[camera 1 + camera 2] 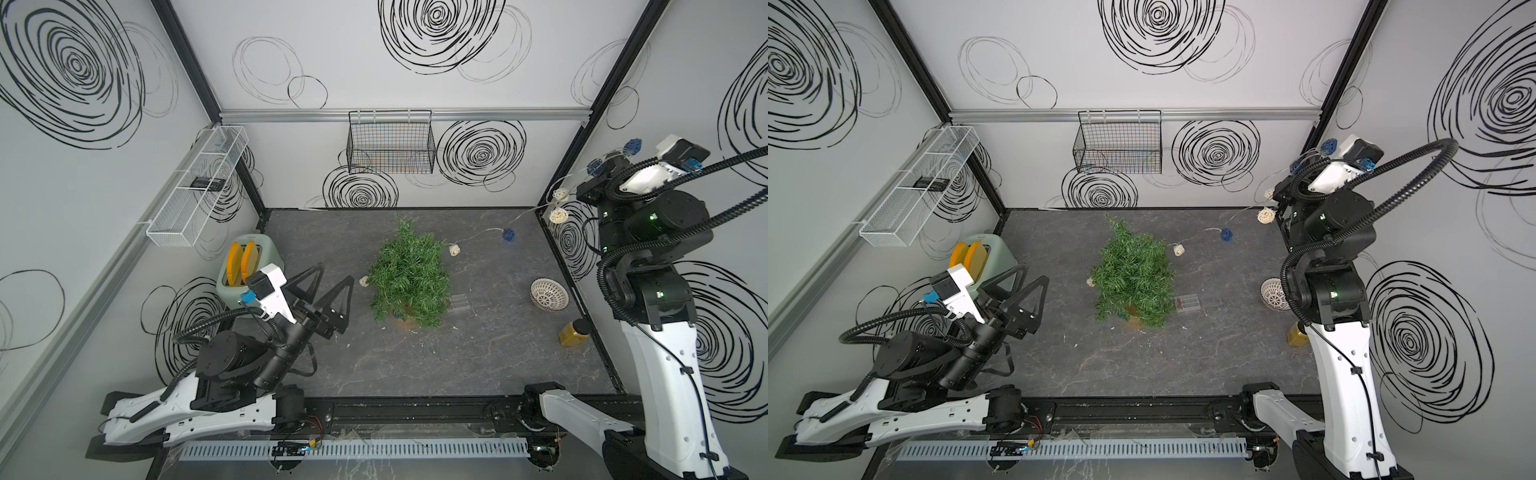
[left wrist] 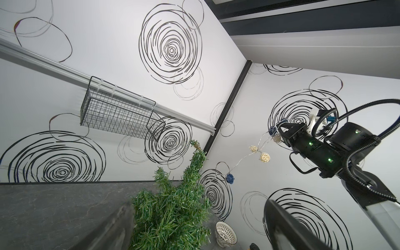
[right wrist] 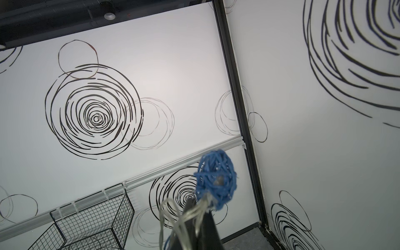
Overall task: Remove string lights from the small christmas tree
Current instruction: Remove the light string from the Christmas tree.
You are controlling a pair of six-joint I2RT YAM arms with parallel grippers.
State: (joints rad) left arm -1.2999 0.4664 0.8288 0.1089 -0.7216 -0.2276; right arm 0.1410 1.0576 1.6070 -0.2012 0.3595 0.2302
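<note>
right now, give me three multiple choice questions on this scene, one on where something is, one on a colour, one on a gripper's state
1. Where is the white perforated bowl?
A. on the table, on the right arm's side of the small christmas tree
B. in the wire basket
C. on top of the toaster

2. What colour is the string lights' ball closest to the right gripper?
A. cream
B. red
C. blue

3. How is the left gripper?
A. shut on a branch
B. open and empty
C. shut on the wire

Answers:
1 A: both top views show it on the dark table beside the tree.
2 C: the right wrist view shows a blue ball just past the shut fingers.
3 B: its jaws stand wide apart with nothing between them.
</note>
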